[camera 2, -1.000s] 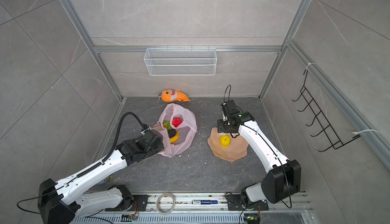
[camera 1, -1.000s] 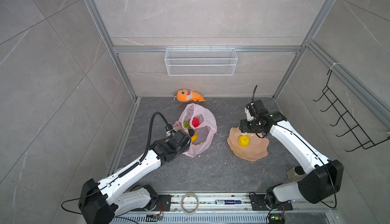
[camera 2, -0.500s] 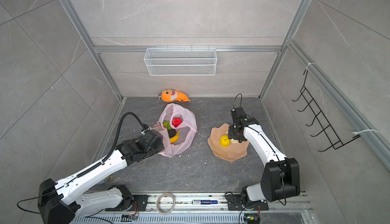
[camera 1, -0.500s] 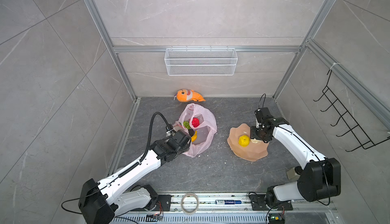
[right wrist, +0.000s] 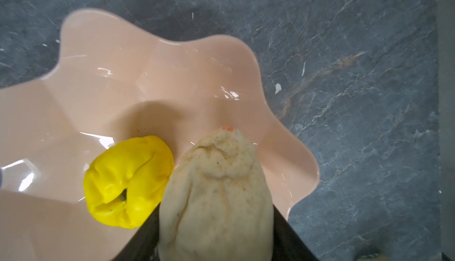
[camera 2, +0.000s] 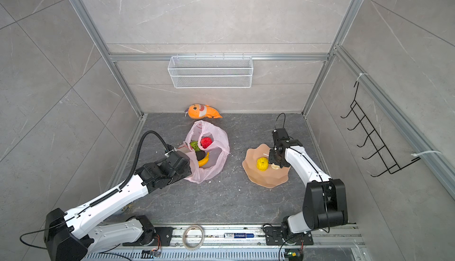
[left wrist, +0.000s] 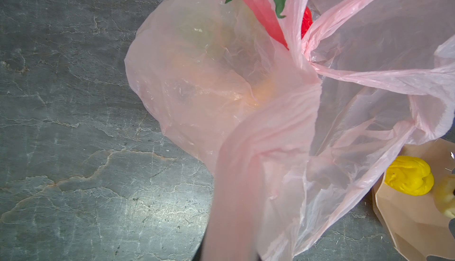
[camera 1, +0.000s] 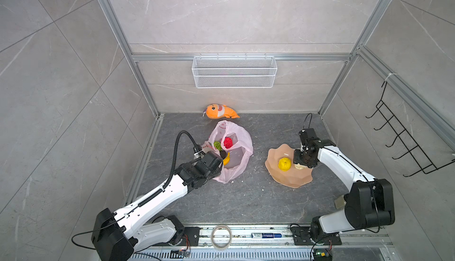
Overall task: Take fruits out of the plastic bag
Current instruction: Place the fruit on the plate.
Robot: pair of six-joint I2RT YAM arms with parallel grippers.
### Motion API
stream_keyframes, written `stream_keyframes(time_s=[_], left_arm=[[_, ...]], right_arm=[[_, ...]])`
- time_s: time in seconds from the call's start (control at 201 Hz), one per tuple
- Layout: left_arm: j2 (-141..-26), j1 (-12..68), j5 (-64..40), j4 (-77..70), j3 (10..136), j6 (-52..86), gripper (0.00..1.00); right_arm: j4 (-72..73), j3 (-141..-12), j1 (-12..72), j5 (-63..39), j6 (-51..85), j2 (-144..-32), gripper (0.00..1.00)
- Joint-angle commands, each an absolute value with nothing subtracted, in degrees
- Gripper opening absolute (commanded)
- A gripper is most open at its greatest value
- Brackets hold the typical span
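Left fingers (camera 1: 218,157) clamp the plastic bag (camera 1: 237,146) at its near-left edge. Right fingers (right wrist: 144,235) grip a beige fruit (right wrist: 216,198) over the plate (camera 1: 290,179), beside a yellow fruit (camera 1: 284,163).

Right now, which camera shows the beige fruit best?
Right wrist: the beige fruit sits large in the right gripper, over the plate. Both top views show only a sliver under the gripper; left wrist clips its edge.

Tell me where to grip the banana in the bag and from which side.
Probably the banana's middle, across its narrow width, coming straight down through the bag's open mouth: it lies flat and uncovered from above, while bag walls and the dark fruit block the sides.
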State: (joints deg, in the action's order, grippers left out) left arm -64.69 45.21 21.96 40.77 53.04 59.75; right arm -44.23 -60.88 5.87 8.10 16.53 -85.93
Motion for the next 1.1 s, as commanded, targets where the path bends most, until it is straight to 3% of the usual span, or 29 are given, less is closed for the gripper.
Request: stream_keyframes(time_s=[0.0, 0.423, 1.095], left_arm=[[-64.1, 44.8, 21.9, 41.6, 54.1, 58.9, 0.00], [-64.2, 44.7, 21.8, 41.5, 53.9, 59.2, 0.00], [-63.9, 44.7, 21.8, 41.7, 53.9, 59.5, 0.00]], right_arm=[[-42.3, -59.8, 5.6, 7.4, 16.9, -87.6, 0.42], [-40.7, -59.1, 5.3, 5.5, 16.9, -90.7, 0.46], [-40.6, -59.1, 5.4, 5.3, 16.4, -92.3, 0.64]])
